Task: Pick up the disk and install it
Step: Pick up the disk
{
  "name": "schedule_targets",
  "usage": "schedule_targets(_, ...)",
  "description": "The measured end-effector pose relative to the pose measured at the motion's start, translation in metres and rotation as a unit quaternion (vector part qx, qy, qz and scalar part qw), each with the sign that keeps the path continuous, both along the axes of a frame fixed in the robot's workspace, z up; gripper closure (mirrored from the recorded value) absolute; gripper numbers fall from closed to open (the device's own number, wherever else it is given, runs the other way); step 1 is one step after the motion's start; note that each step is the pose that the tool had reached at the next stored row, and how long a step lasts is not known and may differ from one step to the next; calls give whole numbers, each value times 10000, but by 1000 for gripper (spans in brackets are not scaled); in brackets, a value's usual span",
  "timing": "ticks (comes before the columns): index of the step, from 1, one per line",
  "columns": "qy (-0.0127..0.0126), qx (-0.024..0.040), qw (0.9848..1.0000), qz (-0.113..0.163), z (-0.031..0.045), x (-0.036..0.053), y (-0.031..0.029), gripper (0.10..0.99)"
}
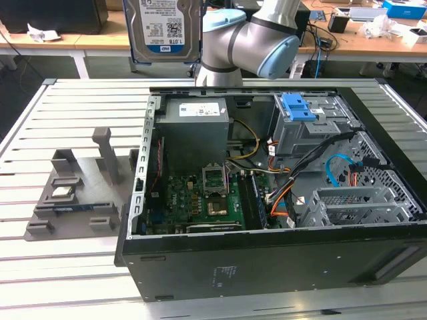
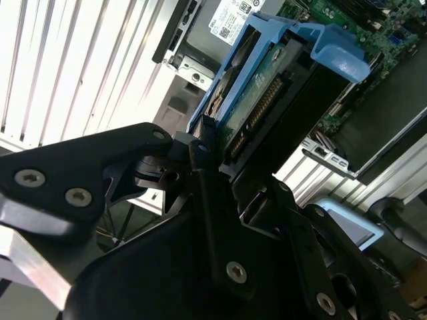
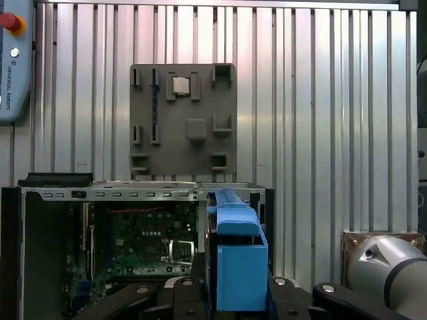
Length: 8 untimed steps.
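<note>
The gripper [image 3: 238, 297] is clamped on the disk [image 1: 162, 28], held upright in the air beside the arm [image 1: 247, 47]. Below lies the open case [image 1: 267, 260], with cables [image 1: 337, 167] near its blue bay [image 1: 298, 107]. A grey tray [image 1: 73, 193] sits at the exterior view's left.

I looked over a slatted aluminium table [image 1: 67, 267], its pale ribs unevenly lit, with bright glare in places and dark lines between them. Behind it stood two wooden workbenches. The one at the exterior view's left [image 1: 53, 41] had white legs and carried crumpled paper [image 1: 40, 31]. The one at the exterior view's right [image 1: 380, 45] was strewn with cables [image 1: 320, 40] and a blue box [image 1: 405, 8]. Dark floor [image 1: 27, 87] lay beneath them.
</note>
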<state>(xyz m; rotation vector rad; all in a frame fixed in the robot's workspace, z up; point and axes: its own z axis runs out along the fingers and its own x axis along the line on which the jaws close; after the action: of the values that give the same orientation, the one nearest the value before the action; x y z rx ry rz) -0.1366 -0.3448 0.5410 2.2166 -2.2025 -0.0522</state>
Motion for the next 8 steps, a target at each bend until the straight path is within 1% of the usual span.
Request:
schedule_targets(5,0,-7,10000,0,-14,52,-54,722)
schedule_targets(8,1,-12,10000,0,-18,75,-73,722)
